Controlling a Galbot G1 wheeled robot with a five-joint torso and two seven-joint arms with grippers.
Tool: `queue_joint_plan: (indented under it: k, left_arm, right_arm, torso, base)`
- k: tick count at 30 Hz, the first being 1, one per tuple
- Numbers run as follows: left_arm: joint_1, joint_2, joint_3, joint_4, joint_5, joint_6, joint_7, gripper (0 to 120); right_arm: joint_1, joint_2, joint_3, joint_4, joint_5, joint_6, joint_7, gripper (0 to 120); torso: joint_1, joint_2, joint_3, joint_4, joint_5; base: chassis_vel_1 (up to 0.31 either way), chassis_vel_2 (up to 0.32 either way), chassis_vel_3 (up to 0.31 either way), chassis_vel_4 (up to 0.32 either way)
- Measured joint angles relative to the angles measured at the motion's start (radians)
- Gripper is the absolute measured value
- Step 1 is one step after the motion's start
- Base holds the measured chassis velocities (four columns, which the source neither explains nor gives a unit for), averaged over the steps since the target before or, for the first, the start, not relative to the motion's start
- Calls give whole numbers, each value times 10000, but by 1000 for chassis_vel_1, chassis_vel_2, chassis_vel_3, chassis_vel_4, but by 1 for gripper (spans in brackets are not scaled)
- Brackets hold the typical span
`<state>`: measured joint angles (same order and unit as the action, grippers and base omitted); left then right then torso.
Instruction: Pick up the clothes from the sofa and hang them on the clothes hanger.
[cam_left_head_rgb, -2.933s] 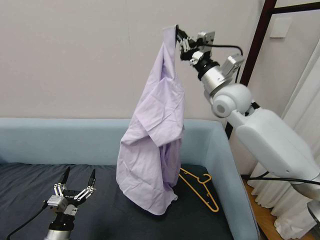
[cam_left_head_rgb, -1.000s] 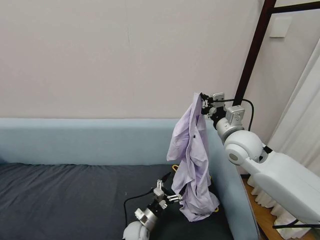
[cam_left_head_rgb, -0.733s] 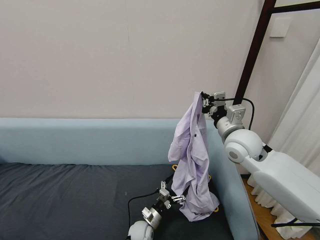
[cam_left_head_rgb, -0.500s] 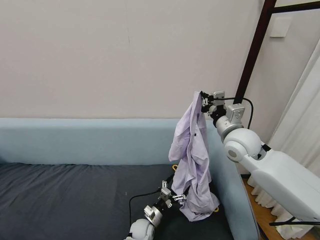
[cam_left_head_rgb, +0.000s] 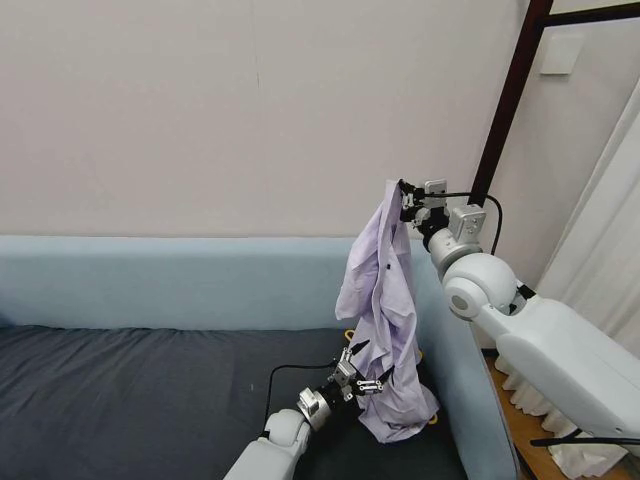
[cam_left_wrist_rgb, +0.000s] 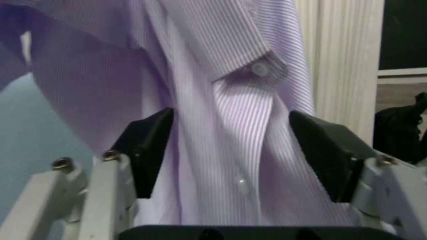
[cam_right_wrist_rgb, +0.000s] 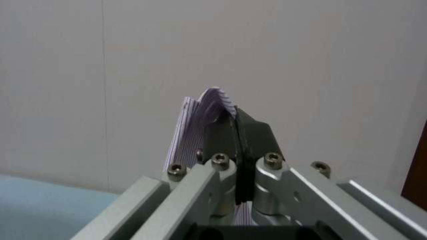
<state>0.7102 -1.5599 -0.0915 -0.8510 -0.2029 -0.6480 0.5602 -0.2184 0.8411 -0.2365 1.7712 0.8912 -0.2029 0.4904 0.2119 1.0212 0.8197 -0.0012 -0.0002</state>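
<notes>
A lilac striped shirt hangs in the air over the sofa's right end. My right gripper is shut on its top edge; the pinched fabric sticks out above the closed fingers. My left gripper is low at the shirt's bottom part, open, with the buttoned front of the shirt between its black pads. A yellow hanger lies on the seat, mostly hidden behind the shirt.
The sofa has a dark seat and a pale blue back and right arm. A dark clothes stand post rises at the right, next to a white curtain.
My left gripper has moved from the sofa's left front across to the shirt's lower part. The right arm lowered the shirt and carried it right, then held nearly still.
</notes>
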Motion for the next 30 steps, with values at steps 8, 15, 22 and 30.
queue_joint_plan:
  k: [8, 15, 22, 30]
  left_arm:
    - [125, -14, -193, -118, -29, 6, -166, 34]
    - [336, 85, -324, -371, -132, 6, -166, 11]
    - [678, 257, -668, -819, -475, 6, 87, 0]
    - [1400, 1134, -1385, -3299, -2195, 265, 453, 0]
  right_arm:
    - [-5, -125, 12, 61, -1, 7, -4, 0]
    - [-98, -268, 88, 58, -14, 64, 0, 0]
    - [-221, -427, 228, 78, -7, 186, -2, 0]
    - [-358, -741, 484, 90, 43, 471, -87, 0]
  torso:
    - [0, 0, 0, 1, 0]
    - [0, 0, -1, 0, 0]
    - [-1, 0, -1, 0, -1]
    - [-1, 0, 0, -1, -2]
  base:
    - [0, 0, 0, 0]
    - [0, 0, 0, 0]
    - [0, 0, 0, 0]
    - [0, 0, 0, 0]
